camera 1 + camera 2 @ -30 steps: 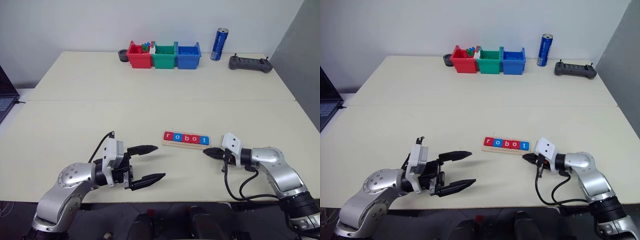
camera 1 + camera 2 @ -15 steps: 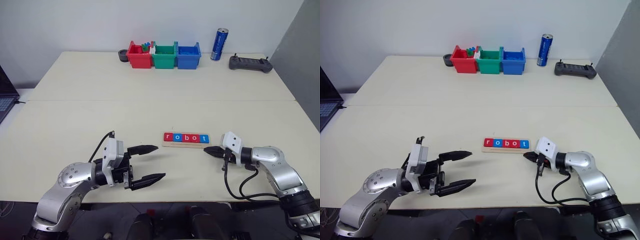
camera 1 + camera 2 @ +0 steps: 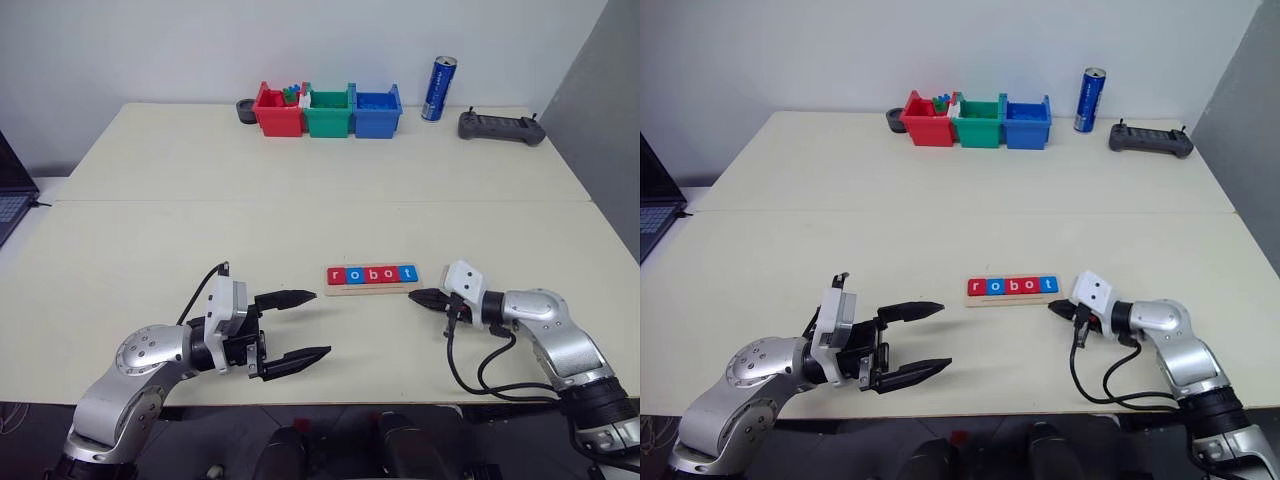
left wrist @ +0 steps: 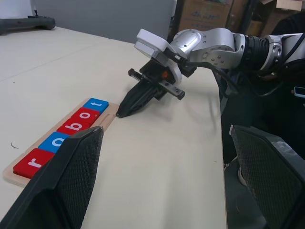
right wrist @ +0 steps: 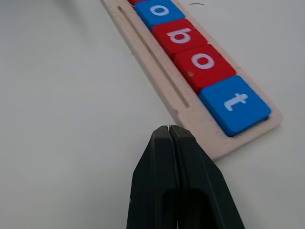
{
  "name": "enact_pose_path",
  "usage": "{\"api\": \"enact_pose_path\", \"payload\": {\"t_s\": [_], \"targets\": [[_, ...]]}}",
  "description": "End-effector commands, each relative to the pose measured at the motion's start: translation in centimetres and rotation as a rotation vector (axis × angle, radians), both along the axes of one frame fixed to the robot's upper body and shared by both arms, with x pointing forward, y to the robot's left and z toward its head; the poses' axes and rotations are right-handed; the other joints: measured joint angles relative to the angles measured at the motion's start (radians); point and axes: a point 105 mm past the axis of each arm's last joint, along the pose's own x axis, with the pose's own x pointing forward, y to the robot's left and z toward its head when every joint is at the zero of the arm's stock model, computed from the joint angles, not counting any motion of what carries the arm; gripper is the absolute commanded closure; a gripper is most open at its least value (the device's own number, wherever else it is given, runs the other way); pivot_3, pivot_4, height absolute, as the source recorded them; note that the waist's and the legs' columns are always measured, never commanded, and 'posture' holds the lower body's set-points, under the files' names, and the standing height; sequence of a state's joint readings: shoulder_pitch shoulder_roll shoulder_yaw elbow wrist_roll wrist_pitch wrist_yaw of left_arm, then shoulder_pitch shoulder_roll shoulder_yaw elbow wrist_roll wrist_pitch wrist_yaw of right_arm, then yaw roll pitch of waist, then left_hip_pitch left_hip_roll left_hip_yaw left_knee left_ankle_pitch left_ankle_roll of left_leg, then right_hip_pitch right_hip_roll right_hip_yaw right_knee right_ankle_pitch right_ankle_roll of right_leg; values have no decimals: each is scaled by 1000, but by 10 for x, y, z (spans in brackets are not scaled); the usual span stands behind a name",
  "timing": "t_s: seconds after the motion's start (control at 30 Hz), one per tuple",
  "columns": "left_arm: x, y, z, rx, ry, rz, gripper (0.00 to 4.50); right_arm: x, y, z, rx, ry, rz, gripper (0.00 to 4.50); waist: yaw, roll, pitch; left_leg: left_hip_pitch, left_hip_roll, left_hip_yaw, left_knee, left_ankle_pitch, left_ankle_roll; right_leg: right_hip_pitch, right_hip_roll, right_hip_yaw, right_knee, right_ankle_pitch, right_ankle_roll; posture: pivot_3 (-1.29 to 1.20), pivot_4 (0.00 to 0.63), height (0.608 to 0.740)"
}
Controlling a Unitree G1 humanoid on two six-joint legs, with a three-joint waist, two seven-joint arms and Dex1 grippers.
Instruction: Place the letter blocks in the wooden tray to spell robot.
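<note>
**Red and blue tiles sit spelled out in the tray**

Black fingers come first from where I sit: my left gripper hangs nearest me over the pale surface, jaws wide apart and holding nothing. A little further out, my right gripper has its fingers pressed together, empty, its tip just beside the end of the wooden tray where the t sits.

The tray lies between the two grippers, and the letter blocks rest in it edge to edge, reading r, o, b, o, t. I judge the task as good as done.

The tiles look thin, stiff, light and smooth, so I expect they would slide at a nudge; if one needed moving, I would pinch it across two opposite edges. The tray looks light enough to skate if bumped.

The right wrist view shows the narrow groove running along the tray beside the tiles, which the head views show only as a thin line. The left wrist view shows the right gripper's tip right at the tray's edge.

Far back stand the plastic bins, a can and a controller.
</note>
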State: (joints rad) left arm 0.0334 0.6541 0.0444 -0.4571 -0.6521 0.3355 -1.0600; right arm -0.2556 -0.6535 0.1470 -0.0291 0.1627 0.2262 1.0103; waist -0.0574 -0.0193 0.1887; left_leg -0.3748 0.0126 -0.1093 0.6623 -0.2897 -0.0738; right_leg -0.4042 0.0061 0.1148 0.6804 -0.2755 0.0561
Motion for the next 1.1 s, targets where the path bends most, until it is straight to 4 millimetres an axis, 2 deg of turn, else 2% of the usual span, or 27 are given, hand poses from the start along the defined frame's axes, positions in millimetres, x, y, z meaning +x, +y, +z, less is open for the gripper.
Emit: {"api": "enact_pose_path", "payload": {"t_s": [0.03, 0.13, 0.27, 0.37, 0.5, 0.57, 0.67, 0.83, 1.1], "targets": [[9, 11, 8, -11, -38, 68, 0, -17, 4, 32, 81, 7, 50, 4453, 1, 0, 0, 0, 0, 0, 0, 0, 0, 0, 0, 0, 0, 0, 0, 0, 150, 740], [13, 21, 8, -2, -41, 114, 0, -26, 5, 44, 130, 20, 16, 3890, 0, 0, 0, 0, 0, 0, 0, 0, 0, 0, 0, 0, 0, 0, 0, 0, 150, 740], [20, 37, 6, 5, -40, 208, 0, -35, 4, 50, 171, 10, -70, 2472, 2, 0, 0, 0, 0, -1, 0, 0, 0, 0, 0, -1, 0, 0, 0, 0, 150, 740], [24, 51, 4, -5, -27, 306, 0, -38, -2, 48, 202, 3, -205, 1467, 3, 0, 0, -1, 0, -1, 0, 0, 0, 0, 0, -1, 0, 0, 0, 0, 150, 740], [18, 59, -8, 26, 15, 418, 0, -47, -18, 36, 227, -41, -486, 79, 4, 0, 0, -1, 0, -1, -1, 0, 0, -1, 0, -1, 0, -1, 0, 0, 150, 740], [20, 61, -16, 82, 29, 481, 0, -51, -18, 37, 253, -60, -550, 32, 4, 0, 0, -2, 0, -1, 0, 0, 0, -1, 0, -1, 0, -1, 0, 0, 150, 740], [24, 62, -17, 152, -30, 537, 0, -51, -16, 47, 287, -105, -607, 32, 3, 0, -1, -1, 0, 0, 0, 0, 0, -1, 0, 0, 0, -1, 0, 0, 150, 740], [26, 54, -17, 187, -60, 515, 0, -47, -20, 49, 289, -135, -692, 32, 3, 0, -1, 0, 1, 0, 0, 0, 0, 0, 1, 0, 0, -3, 4, 0, 150, 740], [21, 43, -15, 152, -4, 374, 0, -66, -4, 33, 274, -9, -563, 32, 3, 0, -1, 0, 1, 0, -1, 0, 0, -1, 1, 0, -1, -3, 4, 0, 150, 740]]}}
